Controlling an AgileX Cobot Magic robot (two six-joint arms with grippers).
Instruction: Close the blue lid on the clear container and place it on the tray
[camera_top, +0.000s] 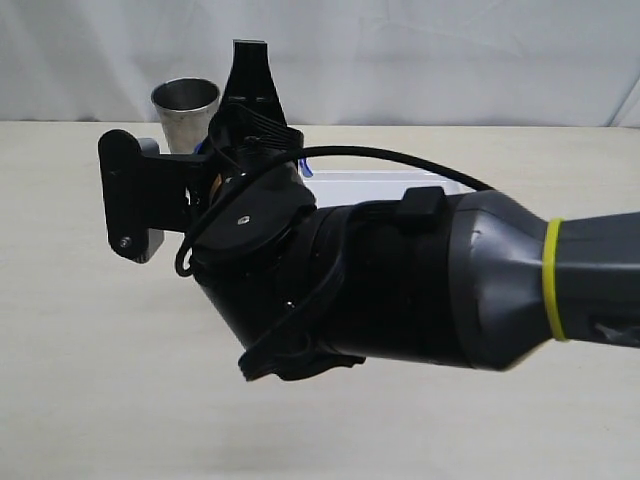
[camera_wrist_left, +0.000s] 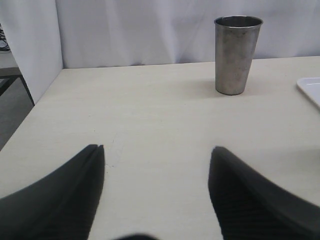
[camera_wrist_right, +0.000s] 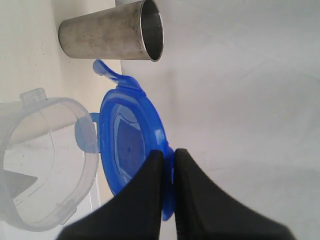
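In the right wrist view my right gripper (camera_wrist_right: 168, 152) is shut on the rim of the blue lid (camera_wrist_right: 125, 142). It holds the lid on edge, right beside the open mouth of the clear container (camera_wrist_right: 45, 160). One lid flap overlaps the container's rim; whether they touch I cannot tell. A corner of the white tray (camera_wrist_left: 310, 87) shows in the left wrist view. My left gripper (camera_wrist_left: 157, 152) hangs open over bare table with nothing between its fingers. In the exterior view the right arm (camera_top: 450, 280) hides the container, and only a blue sliver of the lid (camera_top: 306, 167) shows.
A grey metal tumbler (camera_top: 185, 105) stands upright at the back of the table, close to the lid (camera_wrist_right: 112, 35) and left of the tray corner (camera_wrist_left: 236, 55). A white curtain backs the table. The table's left edge (camera_wrist_left: 30, 112) drops off.
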